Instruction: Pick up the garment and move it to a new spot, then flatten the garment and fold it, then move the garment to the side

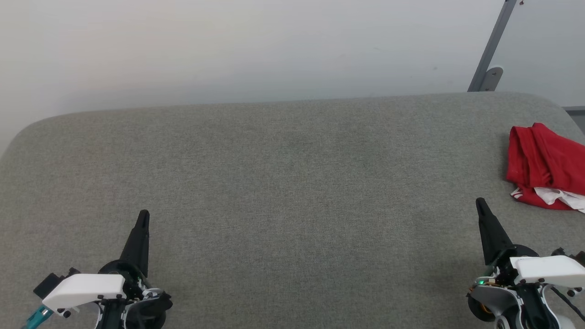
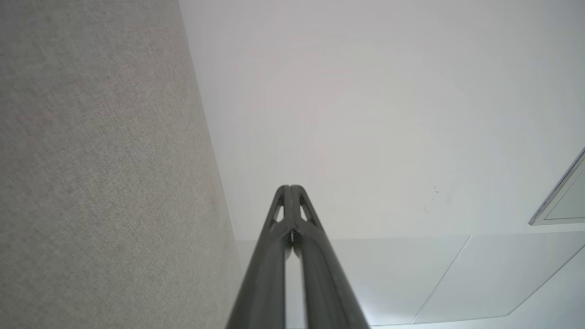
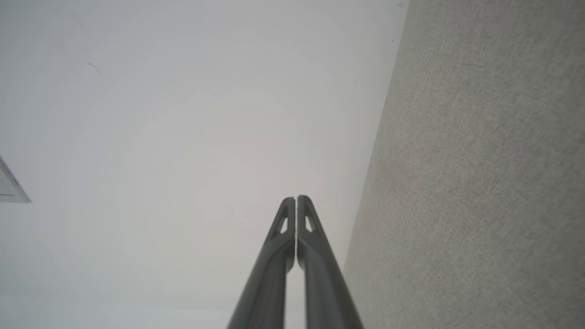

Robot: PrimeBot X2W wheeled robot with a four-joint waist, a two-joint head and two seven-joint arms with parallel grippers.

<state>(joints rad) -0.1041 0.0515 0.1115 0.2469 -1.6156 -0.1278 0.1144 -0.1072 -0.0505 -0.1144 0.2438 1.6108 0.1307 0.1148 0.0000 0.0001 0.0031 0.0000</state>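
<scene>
The garment (image 1: 544, 167) is a folded red bundle with a bit of white fabric at its near edge, lying at the far right of the grey table (image 1: 283, 183) and partly cut off by the head view's right edge. My right gripper (image 1: 481, 203) is shut and empty, just left of and nearer than the garment, apart from it. Low at the left, my left gripper (image 1: 144, 214) is shut and empty, far from the garment. In the wrist views both the left gripper (image 2: 289, 187) and the right gripper (image 3: 296, 198) have their fingers pressed together.
A pale wall rises behind the table's far edge. A grey metal post (image 1: 491, 50) with a bracket stands at the back right corner. The table's grey fabric top (image 2: 91, 183) runs along one side of each wrist view, as does the table top (image 3: 480, 183).
</scene>
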